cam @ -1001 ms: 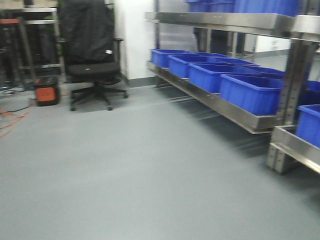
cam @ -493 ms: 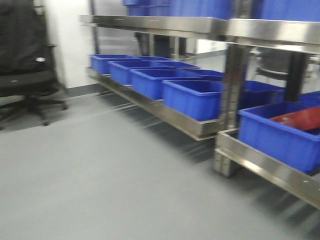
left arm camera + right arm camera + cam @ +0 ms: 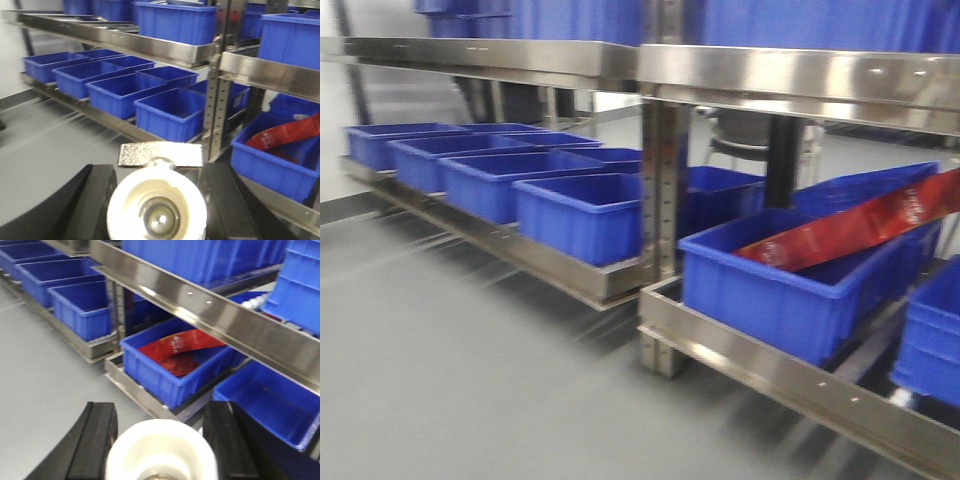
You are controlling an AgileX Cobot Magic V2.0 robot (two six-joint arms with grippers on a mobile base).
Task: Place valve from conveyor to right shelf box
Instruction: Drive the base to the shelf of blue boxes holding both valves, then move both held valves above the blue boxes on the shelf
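White valve [image 3: 156,202] clamped between black fingers [image 3: 95,200] of left gripper [image 3: 159,169], bore with steel ball facing camera, long axis toward steel shelf [image 3: 165,47], metal handle crosswise on top. Similar white round body [image 3: 160,447] pinched in right gripper [image 3: 160,406]. Grey floor [image 3: 450,380] open left of shelf. Red packet [image 3: 175,352] in blue box [image 3: 147,371]; print too blurred to read

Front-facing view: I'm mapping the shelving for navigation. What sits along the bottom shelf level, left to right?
Row of blue bins → steel upright post → blue bin holding a red packet → cropped blue bin at the right edge.
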